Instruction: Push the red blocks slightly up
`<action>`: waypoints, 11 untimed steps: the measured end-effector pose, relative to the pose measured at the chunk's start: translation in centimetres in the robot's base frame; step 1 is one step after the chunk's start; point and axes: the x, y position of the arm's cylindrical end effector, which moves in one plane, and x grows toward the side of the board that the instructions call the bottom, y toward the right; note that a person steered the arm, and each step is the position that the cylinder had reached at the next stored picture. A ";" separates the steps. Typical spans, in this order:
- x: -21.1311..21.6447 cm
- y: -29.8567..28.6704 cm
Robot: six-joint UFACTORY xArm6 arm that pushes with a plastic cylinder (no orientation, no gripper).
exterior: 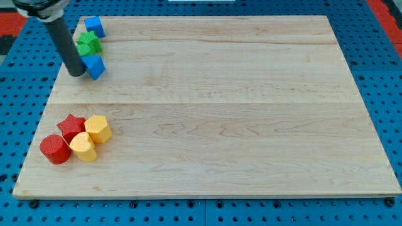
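Red star (71, 124) and red cylinder (55, 149) sit low at the view's left beside two yellow blocks (90, 137); our tip (76, 73), a bare rod with no hand, apparently touches a blue block (95, 66) well above.

Straight dark cylindrical rod (65, 41)

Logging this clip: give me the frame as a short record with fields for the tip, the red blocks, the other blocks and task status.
tip: my tip sits at the view's upper left, just left of the lower blue block, far from the reds
red blocks: red star and red cylinder, lower left, close together
yellow blocks: yellow hexagon and a second yellow block, right beside the reds
upper cluster: upper blue block, green star
surface: wooden board
status: reds not being touched by the tip
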 end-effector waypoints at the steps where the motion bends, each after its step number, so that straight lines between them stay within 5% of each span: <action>1: 0.2 0.2; 4: -0.3 12.1; 6: -2.1 12.6; 9: 3.1 13.9; 11: 16.2 20.8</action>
